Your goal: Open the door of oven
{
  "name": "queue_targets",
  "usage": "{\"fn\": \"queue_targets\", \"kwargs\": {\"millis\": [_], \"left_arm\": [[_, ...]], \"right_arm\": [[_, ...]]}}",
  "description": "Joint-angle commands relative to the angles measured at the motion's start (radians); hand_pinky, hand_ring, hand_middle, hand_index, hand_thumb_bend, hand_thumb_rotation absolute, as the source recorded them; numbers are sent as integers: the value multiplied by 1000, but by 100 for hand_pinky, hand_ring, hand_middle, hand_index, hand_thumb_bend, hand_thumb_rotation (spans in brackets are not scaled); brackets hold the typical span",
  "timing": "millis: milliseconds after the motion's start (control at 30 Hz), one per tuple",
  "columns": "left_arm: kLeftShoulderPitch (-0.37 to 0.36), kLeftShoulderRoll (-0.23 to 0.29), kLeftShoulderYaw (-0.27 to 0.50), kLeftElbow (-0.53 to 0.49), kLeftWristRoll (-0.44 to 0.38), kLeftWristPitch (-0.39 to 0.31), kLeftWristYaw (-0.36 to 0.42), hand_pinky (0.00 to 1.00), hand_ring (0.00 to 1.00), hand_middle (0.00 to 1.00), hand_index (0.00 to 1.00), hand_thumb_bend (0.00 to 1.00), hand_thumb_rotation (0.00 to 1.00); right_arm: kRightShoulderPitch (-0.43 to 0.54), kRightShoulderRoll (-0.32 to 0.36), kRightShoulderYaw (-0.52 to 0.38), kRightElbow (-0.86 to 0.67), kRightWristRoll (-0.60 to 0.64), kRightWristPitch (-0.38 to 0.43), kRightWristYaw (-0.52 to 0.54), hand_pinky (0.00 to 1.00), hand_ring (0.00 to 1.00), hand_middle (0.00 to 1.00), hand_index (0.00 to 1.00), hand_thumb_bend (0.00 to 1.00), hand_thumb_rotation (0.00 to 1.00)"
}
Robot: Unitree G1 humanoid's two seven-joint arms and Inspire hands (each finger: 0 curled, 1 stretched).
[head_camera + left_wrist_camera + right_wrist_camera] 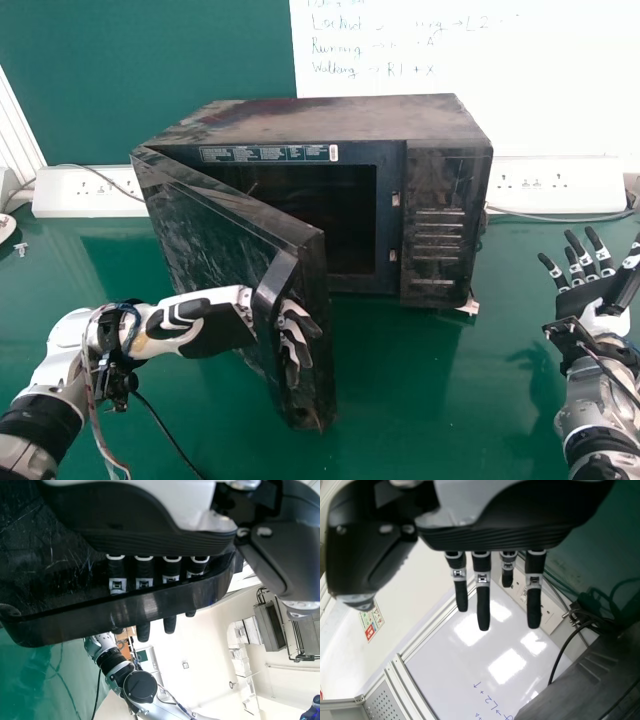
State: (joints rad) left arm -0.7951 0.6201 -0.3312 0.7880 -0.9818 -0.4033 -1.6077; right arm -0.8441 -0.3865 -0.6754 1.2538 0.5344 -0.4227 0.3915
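Observation:
The black oven (pixel 330 120) stands on the green table with its door (pixel 215 235) swung out on the left side, exposing the dark interior. My left hand (pixel 215 325) is at the door's free edge, its nearly straight fingers passing behind the upright handle (pixel 268 300) and out on its far side. In the left wrist view, the fingers of my left hand (pixel 144 575) run behind the handle bar (pixel 150 605), tips beyond it, thumb apart. Off to the oven's right, my right hand (pixel 590 290) is open and holds nothing; my right hand (pixel 482 585) also has straight fingers in its wrist view.
White socket strips (pixel 90 192) line the back of the table (pixel 420 400) on both sides of the oven. A whiteboard (pixel 560 80) is behind. Cables (pixel 560 217) lie near the right socket strip. The open door stands out over the table's left half.

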Motion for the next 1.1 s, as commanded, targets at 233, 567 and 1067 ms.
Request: {"fn": "queue_targets", "kwargs": {"millis": [233,567,1067], "left_arm": [[-7,125,131,14,-109,46,-7,49,59,69,86,99,75],[37,152,274,13,-129,41,-7,35,46,60,79,99,76],[105,122,481,-20,-198,-16,-7,16,26,49,77,89,67]], "right_arm": [[-8,-3,-4,-1,5,4,13,46,55,71,86,97,93],[-9,-4,-2,0,1,3,8,47,55,71,85,97,94],[-9,-5,-4,0,3,3,6,45,54,69,84,97,94]]}}
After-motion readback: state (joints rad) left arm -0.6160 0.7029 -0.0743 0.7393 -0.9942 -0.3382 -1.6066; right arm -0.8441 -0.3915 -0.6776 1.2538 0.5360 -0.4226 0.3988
